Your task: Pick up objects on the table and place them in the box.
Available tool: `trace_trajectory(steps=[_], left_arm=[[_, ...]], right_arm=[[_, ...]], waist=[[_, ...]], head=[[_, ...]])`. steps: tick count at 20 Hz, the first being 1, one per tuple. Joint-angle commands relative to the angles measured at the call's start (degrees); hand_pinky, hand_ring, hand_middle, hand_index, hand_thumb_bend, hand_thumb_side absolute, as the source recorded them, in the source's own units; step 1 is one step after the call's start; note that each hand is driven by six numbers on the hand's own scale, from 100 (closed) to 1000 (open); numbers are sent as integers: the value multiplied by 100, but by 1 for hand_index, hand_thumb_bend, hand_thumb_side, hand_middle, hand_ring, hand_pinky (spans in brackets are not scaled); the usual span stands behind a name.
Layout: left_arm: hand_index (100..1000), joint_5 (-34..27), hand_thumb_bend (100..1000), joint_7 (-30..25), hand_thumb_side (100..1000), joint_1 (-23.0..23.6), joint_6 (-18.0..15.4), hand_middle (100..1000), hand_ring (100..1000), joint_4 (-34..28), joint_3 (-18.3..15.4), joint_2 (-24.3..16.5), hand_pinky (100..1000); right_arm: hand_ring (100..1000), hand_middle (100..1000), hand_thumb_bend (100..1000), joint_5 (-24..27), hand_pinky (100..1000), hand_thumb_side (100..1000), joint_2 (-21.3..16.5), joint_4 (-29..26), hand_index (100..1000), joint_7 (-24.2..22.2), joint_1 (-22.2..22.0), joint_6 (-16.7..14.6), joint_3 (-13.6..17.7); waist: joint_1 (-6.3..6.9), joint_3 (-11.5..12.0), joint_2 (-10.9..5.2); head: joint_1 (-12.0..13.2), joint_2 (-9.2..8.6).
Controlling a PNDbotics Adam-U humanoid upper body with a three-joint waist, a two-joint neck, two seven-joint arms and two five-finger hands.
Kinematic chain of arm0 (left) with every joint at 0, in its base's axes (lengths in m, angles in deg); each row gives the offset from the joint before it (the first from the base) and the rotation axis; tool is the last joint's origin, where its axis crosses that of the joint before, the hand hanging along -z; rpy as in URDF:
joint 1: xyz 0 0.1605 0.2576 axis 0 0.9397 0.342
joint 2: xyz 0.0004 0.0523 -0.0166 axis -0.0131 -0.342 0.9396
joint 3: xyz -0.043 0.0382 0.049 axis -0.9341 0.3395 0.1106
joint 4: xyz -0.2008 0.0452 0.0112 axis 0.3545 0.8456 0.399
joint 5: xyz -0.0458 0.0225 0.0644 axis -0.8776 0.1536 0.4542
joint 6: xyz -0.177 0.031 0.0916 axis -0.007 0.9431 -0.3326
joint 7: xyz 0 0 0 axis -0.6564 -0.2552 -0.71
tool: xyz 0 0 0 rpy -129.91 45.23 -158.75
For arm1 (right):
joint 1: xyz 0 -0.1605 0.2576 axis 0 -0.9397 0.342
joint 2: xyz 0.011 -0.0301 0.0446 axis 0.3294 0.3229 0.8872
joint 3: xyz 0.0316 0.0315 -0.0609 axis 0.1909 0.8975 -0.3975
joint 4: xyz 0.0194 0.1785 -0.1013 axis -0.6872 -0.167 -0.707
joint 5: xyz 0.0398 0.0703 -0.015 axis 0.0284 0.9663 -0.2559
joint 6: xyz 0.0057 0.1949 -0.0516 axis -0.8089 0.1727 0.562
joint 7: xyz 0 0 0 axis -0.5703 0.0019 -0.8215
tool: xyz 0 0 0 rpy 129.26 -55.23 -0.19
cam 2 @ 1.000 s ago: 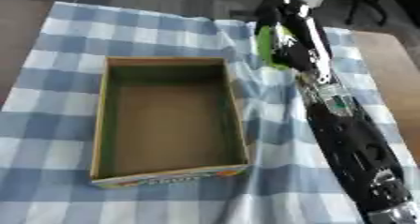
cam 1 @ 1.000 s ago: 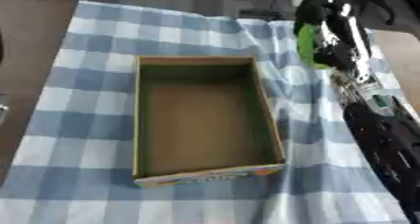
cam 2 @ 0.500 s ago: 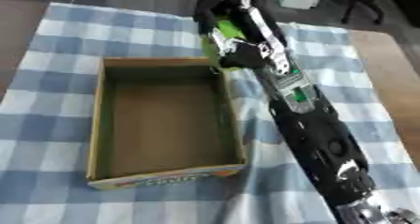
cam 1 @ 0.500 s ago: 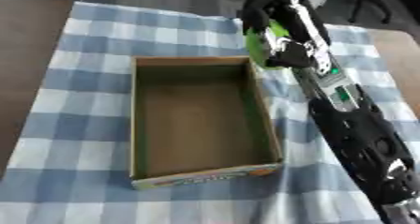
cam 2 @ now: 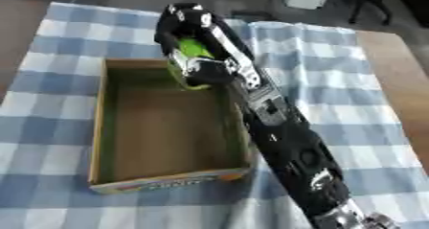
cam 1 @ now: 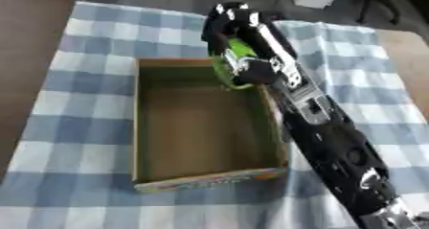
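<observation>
Since the near edge comes first, we note the open cardboard box (cam 1: 151, 127) lying on the blue checked cloth (cam 1: 75, 94) that covers the bench (cam 1: 25, 36); its floor shows bare, with nothing lying in it. Along the box's right wall runs the robot's right arm (cam 1: 335, 146), reaching from the lower right corner toward the far end. At that far end, over the box's far right corner, we find the right hand (cam 2: 197, 46), its fingers (cam 2: 172, 27) curled round a bright green object (cam 2: 193, 48). The object hangs above the box's inner far corner, with part of it dipping below the hand toward the rim; we cannot tell whether it touches the cardboard. Its exact kind we cannot make out.

We judge the object light, since one hand carries it unsupported. The way its lower part hangs suggests something thin or pliable rather than rigid, though this is uncertain. A smooth green surface could slip, so a hold round its middle seems soundest. The left hand shows in neither view.
</observation>
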Motion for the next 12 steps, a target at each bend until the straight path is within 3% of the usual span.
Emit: trace_trajectory(steps=[1,2,3,4,5,12], left_arm=[[881,-47,347,-10,943,-99,-18,820,756,-66,-13,-63,437],[881,-52,347,-10,943,-101,-17,820,756,-66,-15,-66,437],[881,-56,347,-10,943,-102,-16,820,756,-66,-16,-69,436],[881,-59,347,-12,943,-102,-13,820,756,-66,-18,-71,436],[881,-61,347,-12,943,-101,-12,820,756,-66,-20,-73,436],[882,-55,346,-17,943,-65,1,821,758,-66,-29,-82,425]], right_arm=[[623,749,210,-105,444,530,52,127,828,-889,107,-724,-35],[647,765,264,-247,444,486,38,167,846,-1102,96,-806,-38],[818,936,267,-383,736,752,38,215,998,-1279,76,-873,-20],[826,946,268,-522,750,765,44,269,1000,-1436,52,-920,0],[871,998,256,-613,838,862,53,312,1000,-1542,33,-961,22],[938,1000,301,-408,937,985,-8,446,1000,-1935,-64,-1110,163]], waist=[[50,9,-85],[48,9,-89],[46,9,-91],[45,10,-93],[44,9,-94],[48,-17,-107]], head=[[-40,-5],[-32,-5],[-25,-5],[-16,-5],[-6,-5],[63,-5]])
